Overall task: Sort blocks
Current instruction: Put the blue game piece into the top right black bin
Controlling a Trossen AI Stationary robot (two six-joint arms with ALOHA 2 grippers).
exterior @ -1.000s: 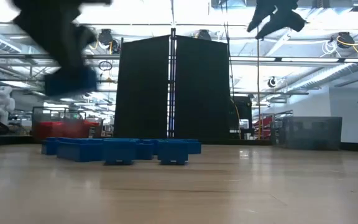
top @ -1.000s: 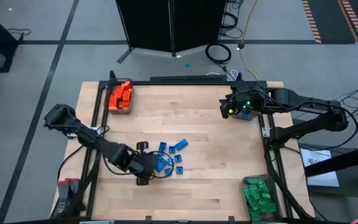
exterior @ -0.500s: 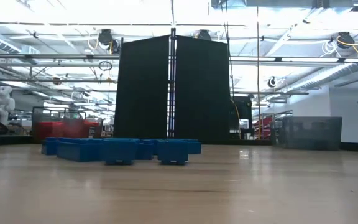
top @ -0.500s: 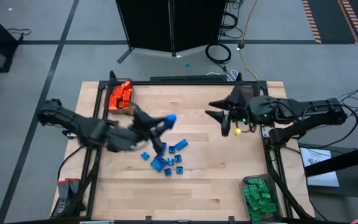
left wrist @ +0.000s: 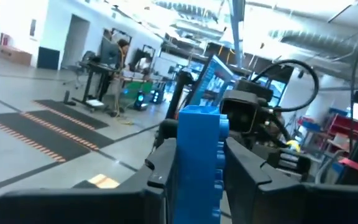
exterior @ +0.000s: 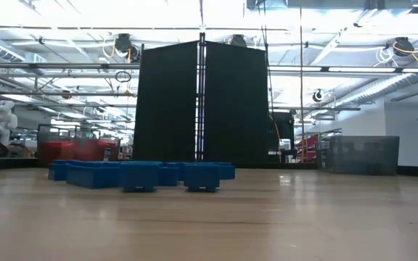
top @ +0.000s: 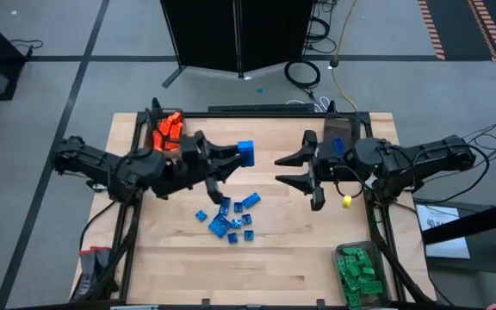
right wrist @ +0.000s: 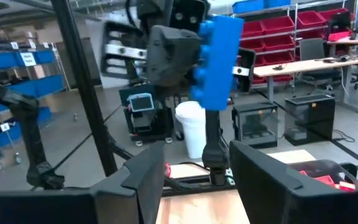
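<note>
**Above the table's middle, one blue brick raised between two arms**

Nearest the low camera, across the left-centre of its frame, a row of small blue studded plastic bricks (exterior: 140, 174) lies on the pale wooden table (exterior: 267, 217). From overhead the same loose cluster (top: 229, 220) sits just left of the frame's centre, the pieces close together and some touching.

Above that cluster, toward the upper middle of the high view, the left gripper (top: 235, 159) is lifted off the table and is clamped on a single blue studded brick (top: 245, 153). In the left wrist view the brick (left wrist: 199, 162) stands upright between the two dark fingers (left wrist: 160, 163), which press its sides.

Right of centre in the overhead frame, the right gripper (top: 304, 179) points toward the left one with its fingers spread apart and nothing between them. Its wrist view shows both dark fingers (right wrist: 145, 171) with a gap between them, and beyond them the other arm carrying the blue brick (right wrist: 217, 59).

At the lower right corner of the overhead frame, a translucent grey bin (top: 384, 274) holds green studded bricks (top: 358, 271). At the table's upper left corner, orange studded bricks (top: 167, 131) lie in another bin, partly covered by the left arm.
</note>
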